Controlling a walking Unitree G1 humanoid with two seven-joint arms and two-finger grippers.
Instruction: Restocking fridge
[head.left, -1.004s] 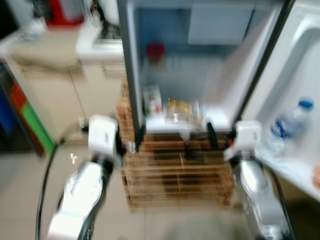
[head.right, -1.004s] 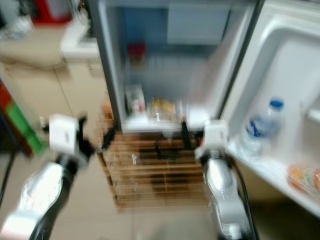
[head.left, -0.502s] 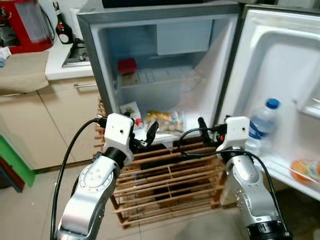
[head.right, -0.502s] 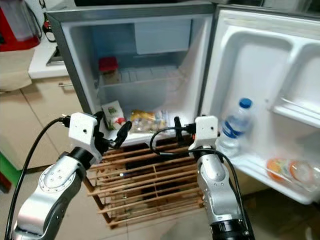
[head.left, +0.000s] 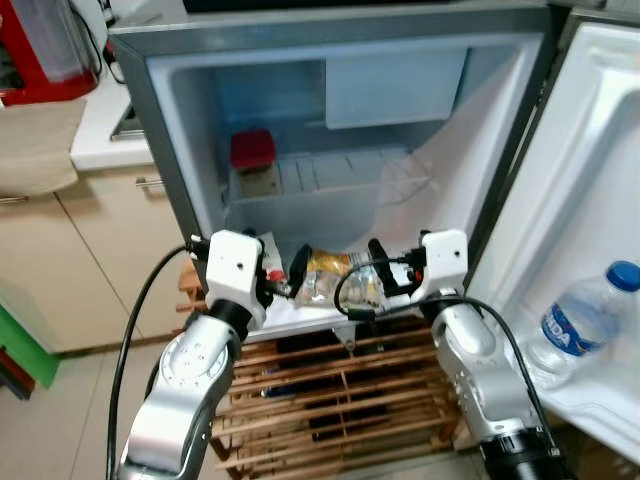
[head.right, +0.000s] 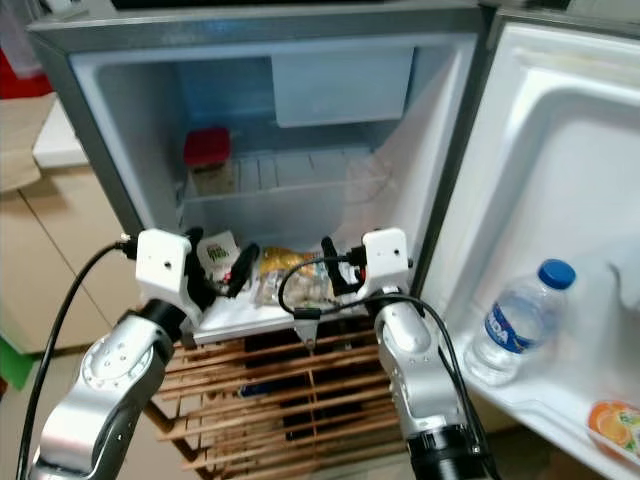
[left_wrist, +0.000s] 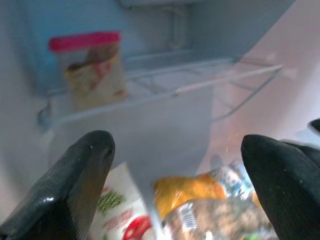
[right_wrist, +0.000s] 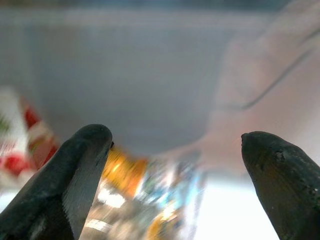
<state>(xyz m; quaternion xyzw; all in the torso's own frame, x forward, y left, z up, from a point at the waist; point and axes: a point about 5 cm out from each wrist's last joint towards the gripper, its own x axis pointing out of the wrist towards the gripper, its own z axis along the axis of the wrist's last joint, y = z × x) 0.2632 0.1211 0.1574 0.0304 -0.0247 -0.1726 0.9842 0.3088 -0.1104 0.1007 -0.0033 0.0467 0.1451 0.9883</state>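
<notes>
- I'm looking into the small fridge (head.left: 180, 180), its door (head.left: 590, 200) swung wide to the right, both arms raised at the front edge of the bottom shelf.
- My left gripper (head.left: 285, 278) sits at the near left of that shelf, fingers spread apart and empty; the left wrist view has both black fingertips (left_wrist: 85, 165) wide with the fridge interior between them.
- My right gripper (head.left: 385, 268) is just right of centre at the shelf's front lip, also parted with nothing between the fingers (right_wrist: 82, 165).
- The snack packets (head.left: 335, 280), yellow and crinkly, lie on the bottom shelf between the two grippers and a little farther in; I can't tell whether either fingertip touches them.
- A white pouch with green and red print (head.right: 216, 252) stands at the far left of the same shelf, just beyond the left gripper.
- Up on the wire shelf (head.left: 340, 175), a red-lidded container (head.left: 254, 160) sits at the left, well above both grippers.
- A water bottle (head.left: 585, 320) with a blue cap stands in the door's lower rack, well off to the right of my right arm.
- A packet with oranges printed on it rests in that door rack, nearer than the bottle.
- Beneath the fridge, a wooden slatted rack (head.left: 350, 400) carries it.
</notes>
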